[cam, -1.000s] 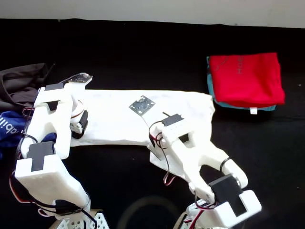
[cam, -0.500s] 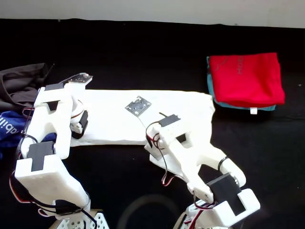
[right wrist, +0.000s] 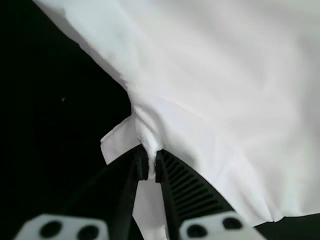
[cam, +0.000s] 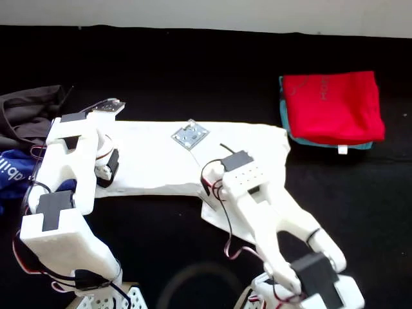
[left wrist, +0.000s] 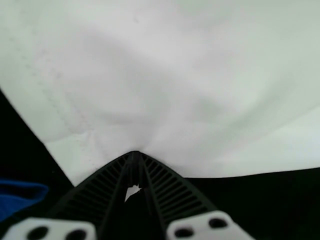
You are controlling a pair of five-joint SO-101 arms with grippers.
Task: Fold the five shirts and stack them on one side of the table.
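A white shirt [cam: 154,158] lies as a long band across the middle of the black table [cam: 193,71]. My left gripper [left wrist: 134,159] is at the shirt's left end, shut on a pinch of the white cloth [left wrist: 165,85]. My right gripper [right wrist: 149,156] is at the shirt's near edge right of centre, shut on a raised fold of the white cloth [right wrist: 225,75]. A small flap of cloth [cam: 217,214] sticks out beside the right arm [cam: 257,193]. A folded red shirt [cam: 331,106] lies on a folded teal shirt [cam: 287,132] at the back right.
A dark crumpled shirt [cam: 26,112] and a blue shirt [cam: 11,170] lie at the table's left edge, close to the left arm [cam: 67,167]. A pale wall [cam: 206,11] runs along the far edge. Black tabletop shows between the white shirt and the red stack.
The right arm has lifted a little, taking the pinched near edge of the white shirt with it. The left arm has stayed put.
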